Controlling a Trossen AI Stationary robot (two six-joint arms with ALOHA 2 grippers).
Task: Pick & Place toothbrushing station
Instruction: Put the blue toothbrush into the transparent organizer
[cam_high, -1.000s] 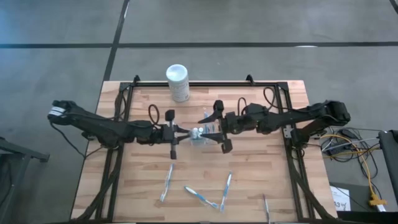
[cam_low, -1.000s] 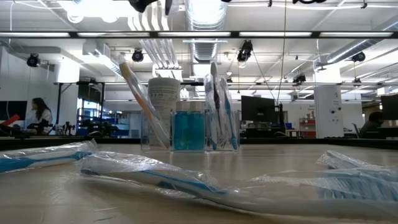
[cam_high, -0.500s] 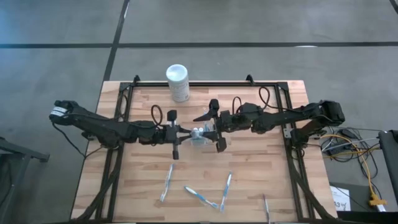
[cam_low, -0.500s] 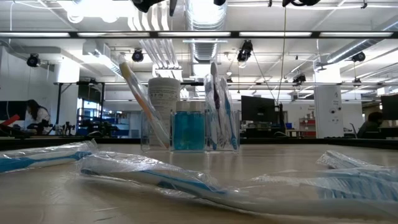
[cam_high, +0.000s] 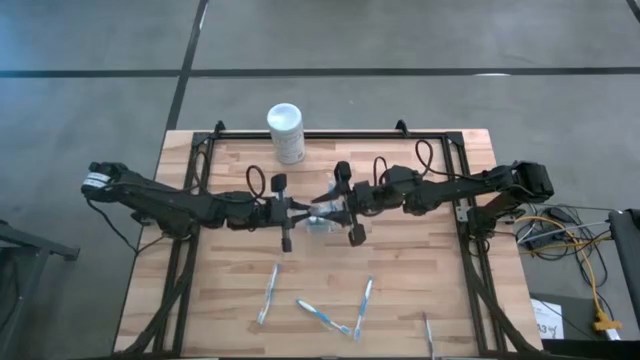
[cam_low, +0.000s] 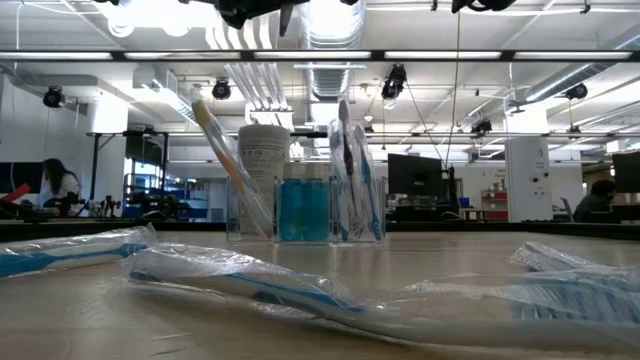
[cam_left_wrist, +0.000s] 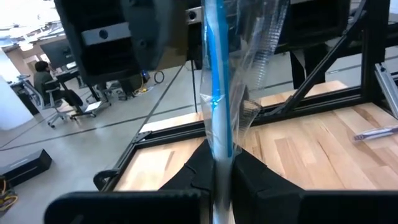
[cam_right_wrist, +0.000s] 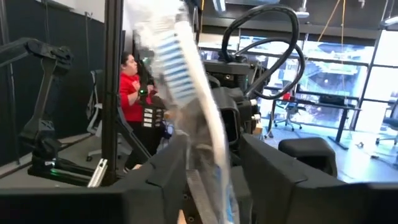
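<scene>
My left gripper (cam_high: 298, 211) is shut on a wrapped toothbrush (cam_left_wrist: 214, 93) with a blue and white handle, high above the table's middle. My right gripper (cam_high: 332, 208) faces it from the table's right. Its fingers (cam_right_wrist: 163, 180) stand on either side of the brush's bristle end (cam_right_wrist: 180, 68), with a gap showing on each side. The toothbrushing station (cam_low: 305, 205), a see-through holder, stands on its base on the table below the grippers. It holds a wrapped orange toothbrush, a blue insert and several wrapped brushes. My left gripper pinches the wrapped toothbrush by its handle (cam_left_wrist: 219, 163) between its two fingers, through the clear wrapper. The fingers come level from the table's left. The brush sticks out past the fingertips toward my right gripper, lifted clear of the table and the station.
A white canister (cam_high: 286, 132) stands at the table's far edge, behind the station (cam_low: 263, 150). Several wrapped toothbrushes (cam_high: 322, 316) lie loose on the near half of the table. A black frame rail (cam_high: 310, 135) runs around the tabletop.
My right gripper's fingers have drawn closer together around the brush's bristle end. The toothbrush stays in my left gripper, above the station.
</scene>
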